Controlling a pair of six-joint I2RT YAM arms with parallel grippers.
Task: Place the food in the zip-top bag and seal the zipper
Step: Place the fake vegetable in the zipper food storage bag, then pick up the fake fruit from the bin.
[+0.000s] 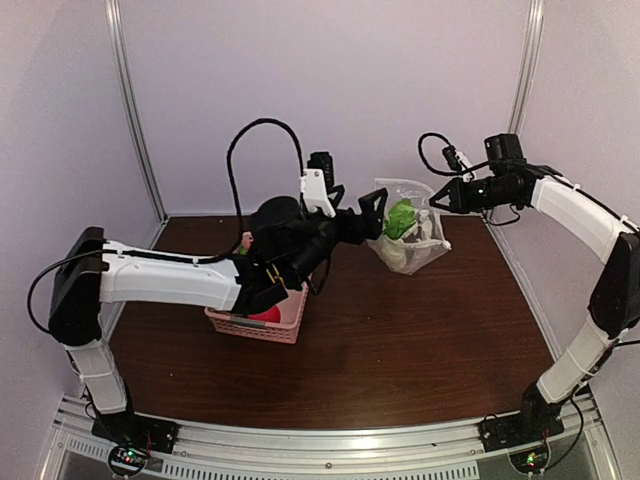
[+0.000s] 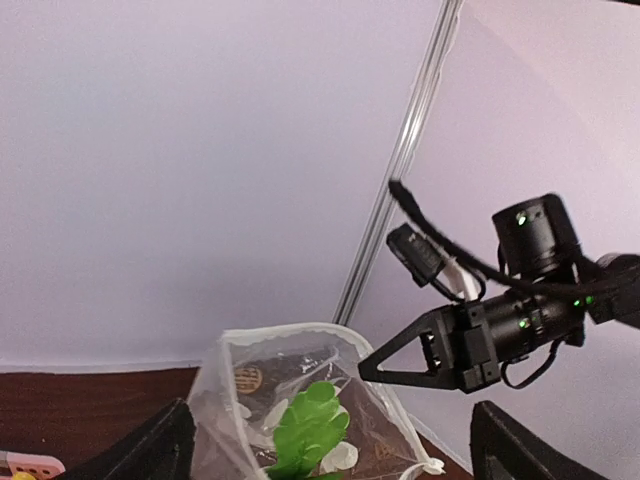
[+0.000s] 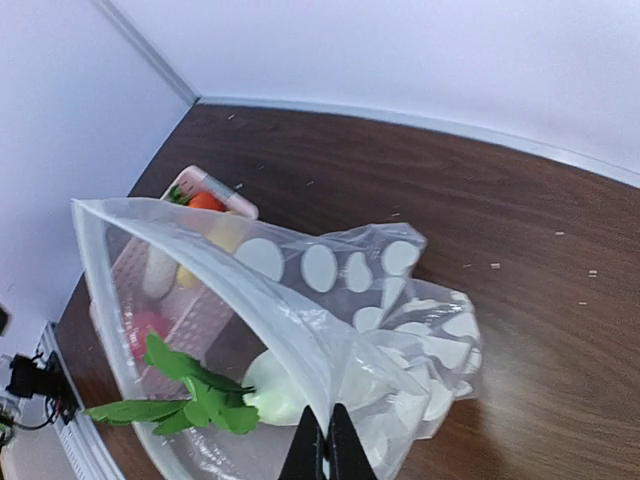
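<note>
Filling seemed underway: right fingers (image 3: 342, 458) pinched the zip-top bag (image 3: 330, 270) at the bench's (image 1: 420, 350) 1 o'clock, left fingers (image 2: 150, 452) stood open over its leafy food (image 3: 268, 385), with more in the basket (image 1: 285, 325) needing fetching next.

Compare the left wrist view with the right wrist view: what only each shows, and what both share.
Only the left wrist: the right gripper seen from outside, and the left gripper, fingers wide apart. Only the right wrist: the white root below the green leaves, and an orange food piece in the pink basket. Both: the open zip-top bag and the green leaves inside.
</note>
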